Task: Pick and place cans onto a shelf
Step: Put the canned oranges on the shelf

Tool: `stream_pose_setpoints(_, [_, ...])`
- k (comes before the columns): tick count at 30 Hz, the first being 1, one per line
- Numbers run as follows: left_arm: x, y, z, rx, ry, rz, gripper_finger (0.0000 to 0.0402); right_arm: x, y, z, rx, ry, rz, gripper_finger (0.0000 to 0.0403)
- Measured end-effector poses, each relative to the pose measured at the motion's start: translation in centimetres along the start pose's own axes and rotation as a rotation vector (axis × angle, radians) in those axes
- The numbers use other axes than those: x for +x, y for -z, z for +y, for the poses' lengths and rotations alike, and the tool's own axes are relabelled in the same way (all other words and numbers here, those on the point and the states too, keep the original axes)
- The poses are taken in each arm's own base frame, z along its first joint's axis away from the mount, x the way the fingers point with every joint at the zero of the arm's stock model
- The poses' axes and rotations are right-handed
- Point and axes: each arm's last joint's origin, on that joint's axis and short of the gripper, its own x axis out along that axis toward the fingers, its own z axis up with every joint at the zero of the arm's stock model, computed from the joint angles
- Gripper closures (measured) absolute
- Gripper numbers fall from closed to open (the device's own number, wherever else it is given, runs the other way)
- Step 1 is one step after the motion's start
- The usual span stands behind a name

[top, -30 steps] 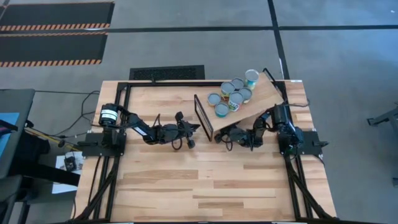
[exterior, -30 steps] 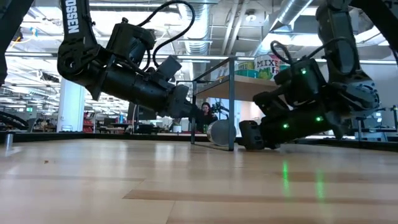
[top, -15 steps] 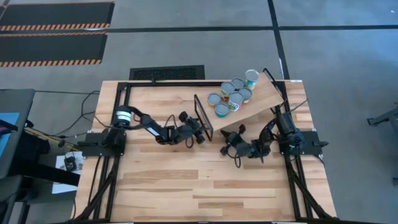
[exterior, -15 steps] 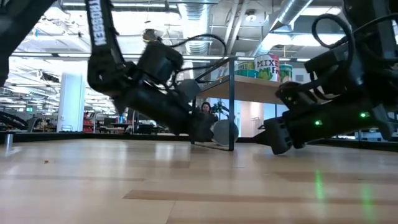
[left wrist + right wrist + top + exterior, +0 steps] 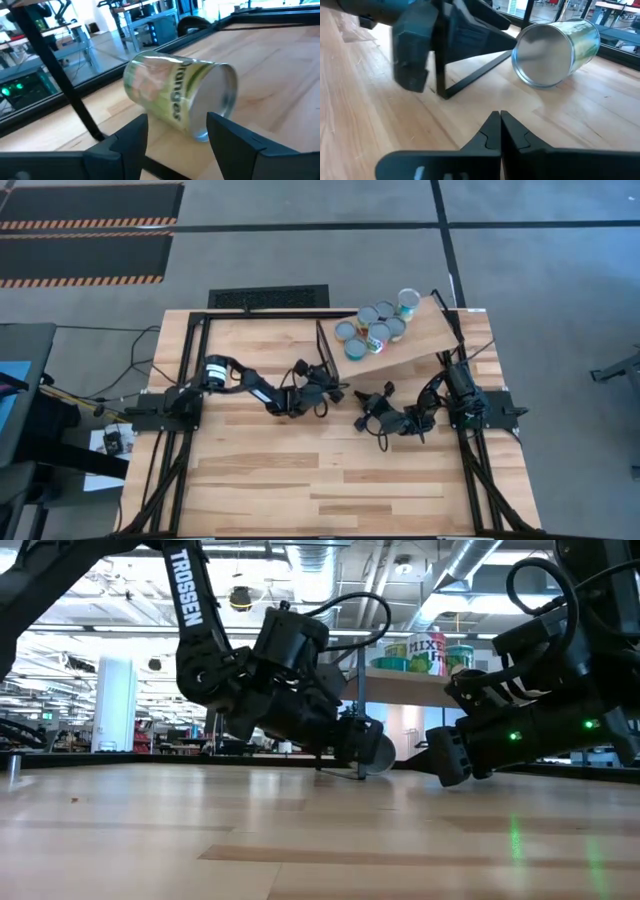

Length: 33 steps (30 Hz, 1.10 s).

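One can (image 5: 175, 95) with a green label lies on its side on the table, under the shelf (image 5: 425, 330), a light wood board on a thin black frame. Its silvery end (image 5: 542, 52) faces my right gripper. Several cans (image 5: 375, 328) stand upright on the board. My left gripper (image 5: 175, 132) is open, with its fingertips near the lying can's silvery end. It shows low over the table (image 5: 365, 745). My right gripper (image 5: 500, 125) is shut and holds nothing. It hovers just above the table a short way in front of that can (image 5: 365, 412). My left gripper reaches level along the table toward the lying can, its fingertips near the rim of the can's silvery end (image 5: 220, 100). I cannot tell whether either finger touches the can. The can rests on its side on the table.
The black frame's leg (image 5: 470, 75) stands on the table between the lying can and my left arm. Both arms meet in the middle of the table below the shelf. The near half of the planked tabletop (image 5: 330, 490) is bare wood.
My left gripper has moved toward the table's right edge, up to the shelf frame and the lying can. My right gripper has drawn back from the can toward the near edge, then stayed still. The shelf's frame end, with the cans on it, has shifted toward the far edge.
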Motion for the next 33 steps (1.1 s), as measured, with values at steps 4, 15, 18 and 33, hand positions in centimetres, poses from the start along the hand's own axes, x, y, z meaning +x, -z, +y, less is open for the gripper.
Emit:
stream_pose_setpoints(4, [0.7, 0.0, 0.5, -0.003, 0.012, 0.007, 0.0224, 0.0, 0.0, 0.0, 0.001, -0.005, 0.001, 0.0392])
stream_pose_setpoints(15, [0.2, 0.2, 0.1, 0.057, 0.060, 0.013, 0.0304, 0.5, -0.7, -0.6, 0.020, 0.125, -0.061, 0.0396])
stream_pose_setpoints(18, [0.0, 0.5, 0.1, 0.067, 0.063, 0.019, 0.0330, 1.4, -0.9, -1.3, 0.033, 0.136, -0.055, 0.0396])
stream_pose_setpoints(33, [-0.1, 0.7, 0.2, 0.076, 0.041, 0.024, 0.0387, 4.7, -2.2, -2.6, 0.066, 0.200, -0.067, 0.0243])
